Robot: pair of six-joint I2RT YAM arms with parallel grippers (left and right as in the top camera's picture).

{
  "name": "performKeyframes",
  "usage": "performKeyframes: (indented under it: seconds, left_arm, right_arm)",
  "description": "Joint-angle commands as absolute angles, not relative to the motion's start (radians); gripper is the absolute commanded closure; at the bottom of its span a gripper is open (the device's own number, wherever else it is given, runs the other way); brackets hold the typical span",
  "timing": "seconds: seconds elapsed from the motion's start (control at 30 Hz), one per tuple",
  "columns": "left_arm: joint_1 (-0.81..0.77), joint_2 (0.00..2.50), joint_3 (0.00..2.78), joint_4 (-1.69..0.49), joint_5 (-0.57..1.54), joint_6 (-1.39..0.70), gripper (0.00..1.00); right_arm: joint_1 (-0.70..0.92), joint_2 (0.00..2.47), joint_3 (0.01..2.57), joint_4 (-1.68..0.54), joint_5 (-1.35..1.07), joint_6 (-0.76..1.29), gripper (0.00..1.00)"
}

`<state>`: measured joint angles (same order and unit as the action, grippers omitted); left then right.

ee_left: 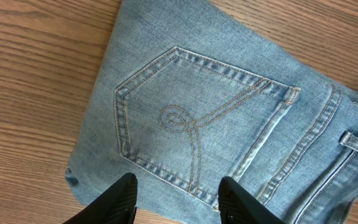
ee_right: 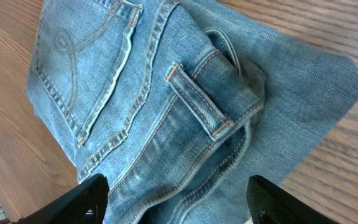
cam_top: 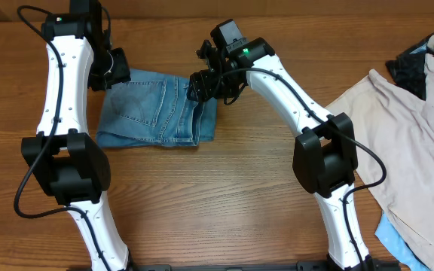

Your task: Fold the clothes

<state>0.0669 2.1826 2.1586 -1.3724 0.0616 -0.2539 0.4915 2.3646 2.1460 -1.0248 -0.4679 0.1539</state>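
Note:
The light-blue denim jeans (cam_top: 157, 111) lie folded into a compact rectangle on the wooden table, back pocket with curved stitching facing up. My left gripper (cam_top: 115, 69) is open above their far left corner; in the left wrist view its fingers (ee_left: 179, 198) hover above the denim beside the pocket (ee_left: 194, 118). My right gripper (cam_top: 211, 84) is open over the far right corner; in the right wrist view its wide-spread fingers (ee_right: 178, 200) hover above the waistband and belt loop (ee_right: 201, 102). Neither holds cloth.
A beige garment (cam_top: 405, 143) lies spread at the right side of the table, with a dark patterned item (cam_top: 420, 60) at the far right and a light-blue cloth (cam_top: 398, 233) under it near the front edge.

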Motion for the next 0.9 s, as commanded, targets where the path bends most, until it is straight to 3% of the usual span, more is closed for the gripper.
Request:
performKeyframes:
  seconds: [0.0,0.13,0.27,0.43,0.53,0.87]
  left_arm:
    - [0.065,2.188,2.162,-1.376,0.048,-0.232,0.54]
    - [0.065,2.188,2.162,-1.377,0.048,-0.232,0.54]
    - [0.065,2.188,2.162,-1.379,0.048,-0.232,0.54]
    - [0.065,2.188,2.162,-1.388,0.048,-0.232,0.54]
    - [0.065,2.188,2.162,-1.391,0.048,-0.232,0.53]
    - [0.065,2.188,2.162,-1.398,0.041,-0.224,0.54]
  right_arm:
    - [0.493,2.396,2.127,-0.997,-0.492,0.157,0.25]
    - [0.493,2.445,2.114,-0.945,-0.511,0.156,0.27]
    - [0.494,2.472,2.114,-0.909,-0.569,0.149,0.45]
    - [0.493,2.472,2.114,-0.887,-0.567,0.149,0.52]
    - [0.493,2.472,2.114,-0.883,-0.567,0.148,0.96]
    - [0.486,2.380,2.299,-0.969,-0.471,0.125,0.96]
